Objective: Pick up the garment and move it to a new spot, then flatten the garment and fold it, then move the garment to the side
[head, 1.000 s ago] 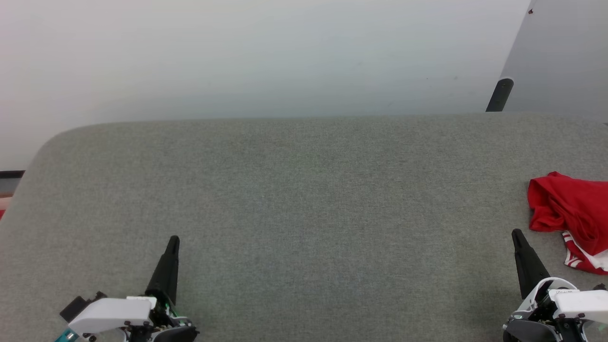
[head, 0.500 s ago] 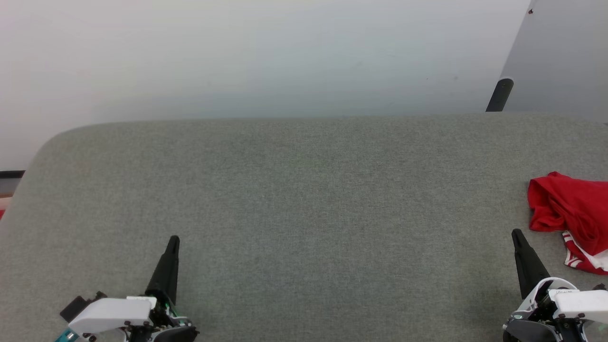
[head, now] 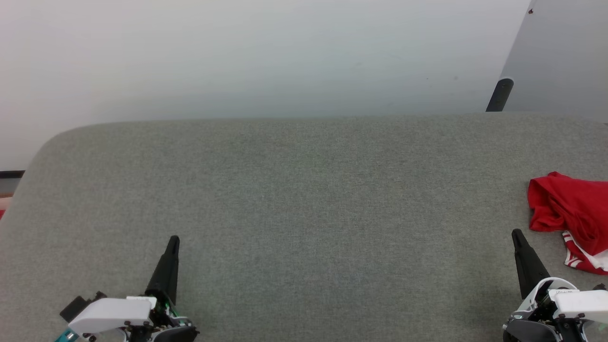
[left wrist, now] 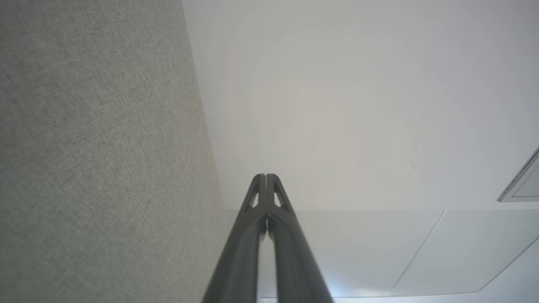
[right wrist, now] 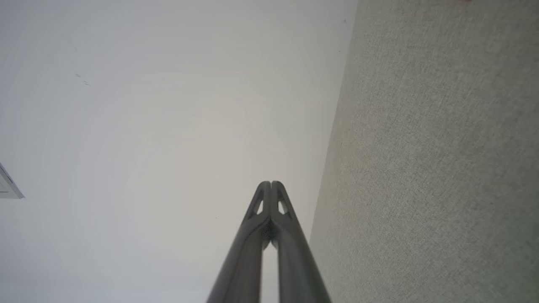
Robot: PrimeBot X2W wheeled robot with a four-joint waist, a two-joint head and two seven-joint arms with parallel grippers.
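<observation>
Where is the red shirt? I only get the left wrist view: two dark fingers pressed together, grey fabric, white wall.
Observer: In the head view, the garment lies crumpled at the right side of the grey surface, partly out of frame.
Operator: Is anything holding it?
Observer: No. The right gripper, shut, points up just left of it, not touching.
Operator: And my gripper?
Observer: The left gripper sits at the lower left, far across the surface from it.
</observation>
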